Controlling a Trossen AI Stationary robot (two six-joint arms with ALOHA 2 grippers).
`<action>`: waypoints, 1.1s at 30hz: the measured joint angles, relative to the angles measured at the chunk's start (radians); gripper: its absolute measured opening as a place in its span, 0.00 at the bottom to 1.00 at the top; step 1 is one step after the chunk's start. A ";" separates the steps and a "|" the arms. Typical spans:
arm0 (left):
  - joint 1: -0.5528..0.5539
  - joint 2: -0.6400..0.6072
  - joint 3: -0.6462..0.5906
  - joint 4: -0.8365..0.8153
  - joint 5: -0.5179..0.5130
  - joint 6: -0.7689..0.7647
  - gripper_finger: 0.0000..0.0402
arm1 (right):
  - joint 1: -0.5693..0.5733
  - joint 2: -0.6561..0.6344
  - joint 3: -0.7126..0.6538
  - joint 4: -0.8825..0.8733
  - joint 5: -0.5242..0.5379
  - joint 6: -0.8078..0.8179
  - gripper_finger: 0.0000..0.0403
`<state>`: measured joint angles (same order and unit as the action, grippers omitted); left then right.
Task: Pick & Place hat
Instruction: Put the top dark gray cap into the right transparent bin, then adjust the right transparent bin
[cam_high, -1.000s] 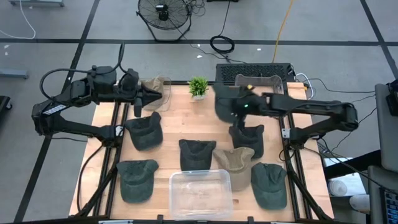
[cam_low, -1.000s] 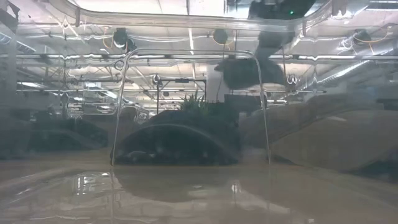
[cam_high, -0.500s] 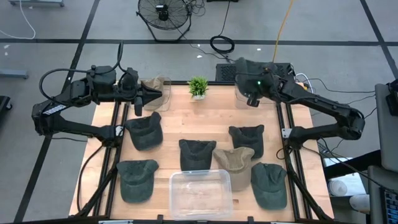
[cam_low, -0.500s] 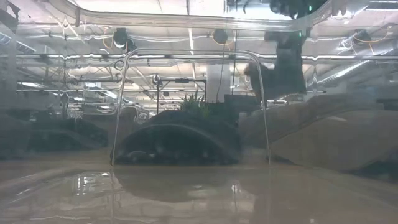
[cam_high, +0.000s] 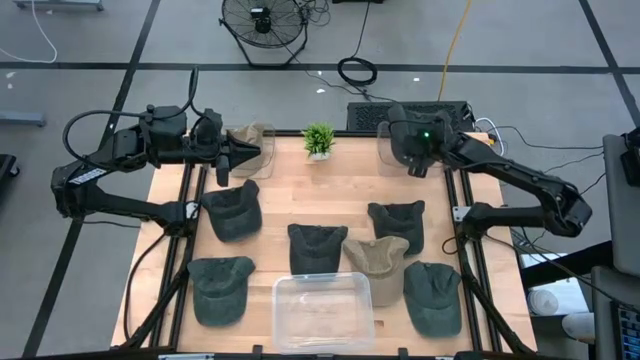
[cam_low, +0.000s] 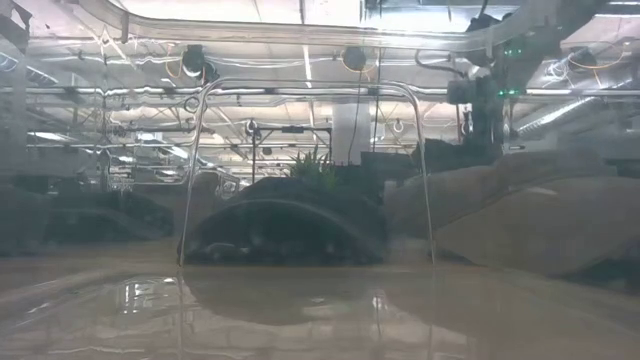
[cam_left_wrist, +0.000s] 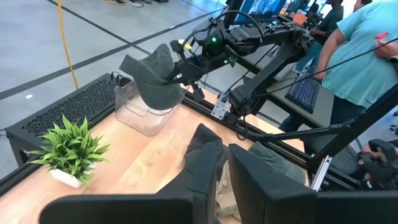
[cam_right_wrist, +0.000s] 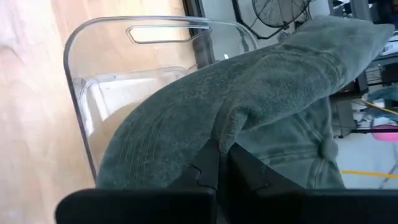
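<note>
A dark green hat (cam_right_wrist: 261, 93) hangs in my right gripper (cam_right_wrist: 224, 152), which is shut on it, over the clear bin (cam_high: 392, 160) at the table's far right corner. The left wrist view shows the same hat (cam_left_wrist: 155, 78) just above that bin (cam_left_wrist: 140, 115). My left gripper (cam_high: 245, 155) waits, shut, at the far left beside a second clear bin (cam_high: 262, 150) that holds a tan hat (cam_high: 248, 136). My right gripper pinches a raised fold of the hat's crown cloth (cam_right_wrist: 229, 127) between its two fingers, coming from above. The hat is lifted clear of the table and droops on both sides of the fingers. Its brim (cam_right_wrist: 143, 155) hangs down over the bin's opening.
Several dark green hats lie on the table, among them one (cam_high: 232, 210) on the left and one (cam_high: 397, 225) on the right. A tan hat (cam_high: 378, 258) lies beside an open clear bin (cam_high: 322, 308) at the near edge. A small plant (cam_high: 319, 140) stands at the far edge.
My right gripper has carried the hat from above the table's right half toward the far right corner and now holds it over the clear bin there. The hat went along in its hold. The left arm has kept still.
</note>
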<state>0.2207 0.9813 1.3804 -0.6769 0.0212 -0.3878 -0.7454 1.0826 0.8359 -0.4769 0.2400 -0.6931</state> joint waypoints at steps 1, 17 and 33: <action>0.000 0.000 0.000 0.000 0.000 0.000 0.12 | -0.007 -0.004 -0.008 0.004 -0.006 0.000 0.01; -0.008 0.000 0.000 0.000 -0.030 -0.060 0.12 | -0.033 0.000 -0.044 0.118 -0.073 -0.086 0.01; -0.060 0.000 0.000 0.000 -0.076 -0.088 0.12 | -0.050 -0.034 -0.111 0.132 -0.057 -0.047 0.25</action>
<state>0.1612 0.9813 1.3806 -0.6773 -0.0547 -0.4759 -0.7956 1.0484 0.7250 -0.3447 0.1825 -0.7405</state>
